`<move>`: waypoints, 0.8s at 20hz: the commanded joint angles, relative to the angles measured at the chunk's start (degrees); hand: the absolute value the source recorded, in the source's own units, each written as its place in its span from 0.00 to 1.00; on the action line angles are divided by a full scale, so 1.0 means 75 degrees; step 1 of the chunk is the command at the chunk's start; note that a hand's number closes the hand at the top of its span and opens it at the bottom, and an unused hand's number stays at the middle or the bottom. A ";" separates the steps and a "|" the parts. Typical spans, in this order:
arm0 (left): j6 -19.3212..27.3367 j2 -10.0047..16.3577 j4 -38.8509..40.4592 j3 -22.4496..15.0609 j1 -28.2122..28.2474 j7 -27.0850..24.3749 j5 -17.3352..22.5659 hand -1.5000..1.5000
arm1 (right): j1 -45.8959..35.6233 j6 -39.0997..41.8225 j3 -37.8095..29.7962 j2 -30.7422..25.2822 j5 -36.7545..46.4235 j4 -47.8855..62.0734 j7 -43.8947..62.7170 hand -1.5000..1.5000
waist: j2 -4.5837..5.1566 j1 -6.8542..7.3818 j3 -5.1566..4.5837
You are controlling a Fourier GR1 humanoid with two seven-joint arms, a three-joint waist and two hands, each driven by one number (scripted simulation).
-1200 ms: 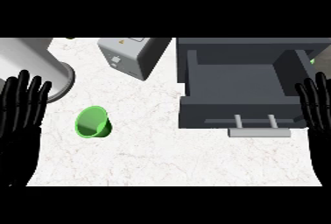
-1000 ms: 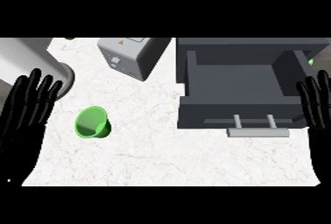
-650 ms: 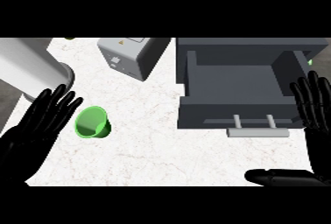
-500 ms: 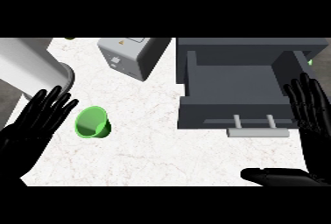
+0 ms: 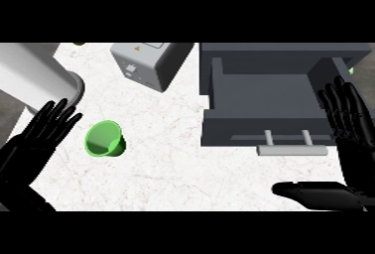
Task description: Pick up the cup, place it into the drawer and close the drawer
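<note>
Since the green cup (image 5: 104, 139) sits on the table (image 5: 183, 163) just right of my left robot hand (image 5: 36, 141) (fingers straight, holding nothing), that hand is nearer; my right robot hand (image 5: 350, 116), also open, flanks the open drawer (image 5: 260, 96) well to the right.

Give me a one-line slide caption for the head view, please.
Open left hand beside the green cup on the counter; open right hand alongside the open grey drawer.

Cut off at left edge: left hand (image 5: 33, 149), grey cylinder (image 5: 36, 79). Cut off at right edge: right hand (image 5: 350, 124), partly hiding drawer (image 5: 249, 131) right wall. Green speck (image 5: 351, 71) there: too small to identify.
</note>
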 commanded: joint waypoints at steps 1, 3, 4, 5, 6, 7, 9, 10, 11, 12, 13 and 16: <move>0.0312 0.0102 0.0861 0.0299 -0.0701 -0.0111 -0.0630 0.00 | -0.0582 -0.0054 -0.0171 -0.0059 0.0026 0.0181 0.0307 0.00 | 0.0003 -0.0009 0.0001; 0.0048 -0.0271 0.1490 0.0153 -0.0388 -0.1235 -0.1704 0.00 | 0.0254 0.0044 -0.0028 0.0174 0.0032 0.0131 -0.0487 0.00 | 0.0001 -0.0030 0.0000; 0.0127 -0.0122 0.1701 0.0293 -0.0591 -0.1052 -0.1526 0.00 | -0.0171 0.0159 -0.0160 0.0030 0.0076 0.0773 -0.0685 0.00 | 0.0005 -0.0006 0.0002; -0.0086 -0.0156 0.2338 0.0289 -0.0613 -0.1890 -0.2190 0.00 | 0.0133 0.0269 -0.0279 -0.0089 -0.0114 0.0256 -0.0437 0.00 | 0.0006 -0.0046 -0.0002; -0.0077 0.0086 0.2580 0.0510 -0.0828 -0.1719 -0.1939 0.00 | 0.0056 0.0344 -0.0371 -0.0140 -0.0054 0.0718 -0.0767 0.00 | 0.0008 -0.0030 0.0000; 0.0136 0.0053 0.3045 0.0499 -0.1087 -0.1962 -0.2313 0.00 | -0.0444 0.0293 -0.0643 -0.0272 -0.0348 0.0548 -0.0093 0.00 | 0.0014 -0.0047 -0.0003; -0.0109 0.0304 0.3650 0.0576 -0.1098 -0.2642 -0.2729 0.00 | -0.0539 0.0248 -0.0482 -0.0195 -0.0235 0.0481 0.0059 0.00 | 0.0013 -0.0036 -0.0004; 0.0208 -0.0033 0.3682 0.0373 -0.0961 -0.2762 -0.2993 0.00 | -0.0235 0.0292 -0.0512 -0.0146 -0.0188 0.0431 -0.0352 0.00 | 0.0005 -0.0032 -0.0001; 0.0157 0.0125 0.3978 0.0346 -0.0812 -0.3236 -0.3393 0.00 | -0.0172 0.0430 -0.0562 -0.0208 -0.0322 0.0530 -0.0400 0.00 | 0.0011 -0.0041 -0.0003; 0.0452 0.0034 0.4708 0.0349 -0.1578 -0.3330 -0.3537 0.00 | -0.0042 0.0375 -0.0487 -0.0172 -0.0307 0.0084 -0.0008 0.00 | 0.0010 -0.0083 -0.0004; 0.0396 0.0026 0.5012 0.0278 -0.1426 -0.3776 -0.3757 0.00 | -0.0639 0.0163 -0.0342 0.0021 -0.0028 0.0899 -0.0350 0.00 | 0.0020 -0.0037 -0.0004; 0.0610 0.0154 0.5976 0.0293 -0.1742 -0.4297 -0.4130 0.00 | 0.0171 0.0399 -0.0626 -0.0102 -0.0299 0.0227 -0.0393 0.00 | 0.0008 -0.0074 -0.0003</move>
